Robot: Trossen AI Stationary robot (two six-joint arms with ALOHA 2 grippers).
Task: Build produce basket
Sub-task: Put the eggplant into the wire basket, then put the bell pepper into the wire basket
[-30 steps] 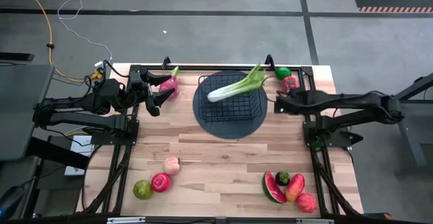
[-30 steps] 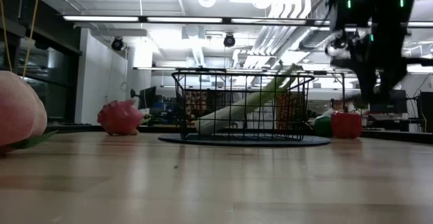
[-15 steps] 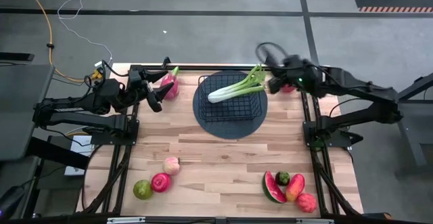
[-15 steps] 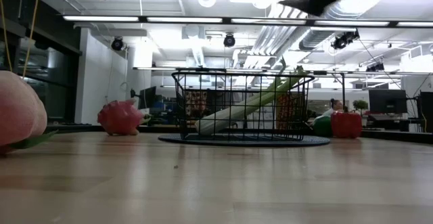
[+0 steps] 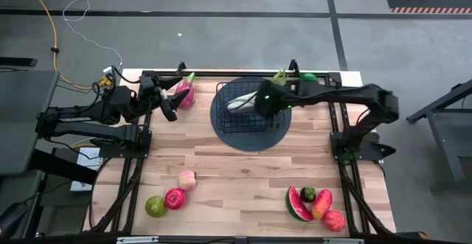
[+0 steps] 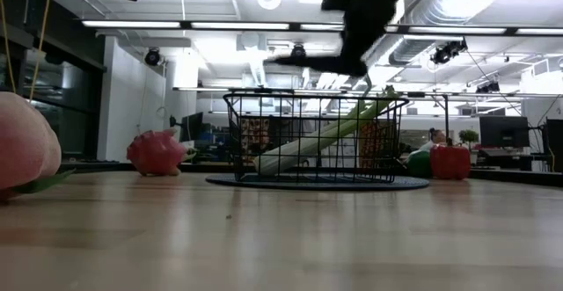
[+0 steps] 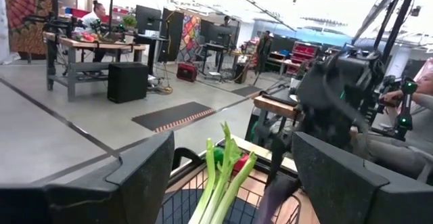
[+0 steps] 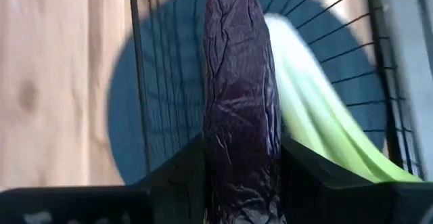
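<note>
The black wire basket stands on a dark round mat at the table's far middle. The green-white leafy stalk lies slanted in it, its leaves over the far right rim. My right gripper hovers over the basket, shut on a dark purple eggplant. My left gripper waits open at the far left, beside the pink dragon fruit, which rests on the table. My right gripper pinches the eggplant between its two fingers near one end. The rest of it sticks out past the fingertips. In the low view the eggplant is lifted clear, roughly level, above the basket's rim.
The round mat lies under the basket. A green pepper and a red pepper sit at the far right. A peach and two apples lie near left; a watermelon slice and mango lie near right.
My right arm has risen from beside the peppers at the table's far right and swung fast toward the left. Its gripper now stands over the basket. The basket, the stalk and the left arm have stayed where they were.
</note>
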